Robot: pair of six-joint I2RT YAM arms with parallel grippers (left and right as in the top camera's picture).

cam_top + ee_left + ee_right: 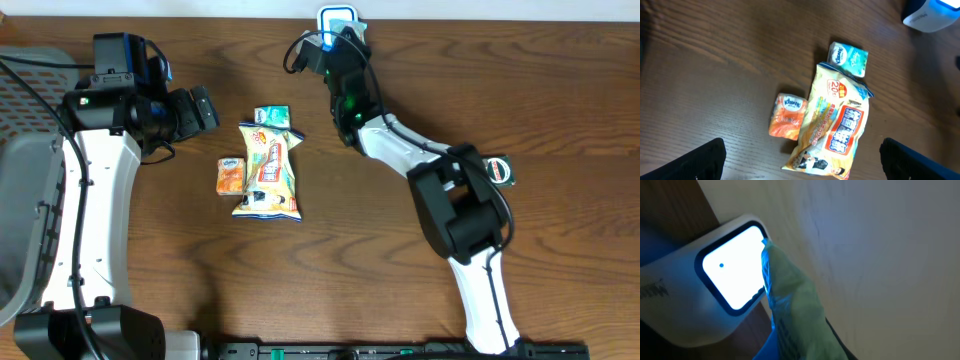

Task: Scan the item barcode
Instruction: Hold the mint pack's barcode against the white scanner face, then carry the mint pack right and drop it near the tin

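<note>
Three packets (268, 172) lie on the worktop (400, 260), left gripper (205, 108) jaws wide, right gripper (340, 35) jaws pinching a greenish packet (790, 305) before the scanner (732, 282).

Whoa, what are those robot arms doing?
The right hand is pinching a greenish packet and holding it in front of the glowing scanner at the far edge of the table. The left hand is open and empty, hovering beside a yellow snack bag, an orange tissue pack and a green tissue pack lying there.
</note>
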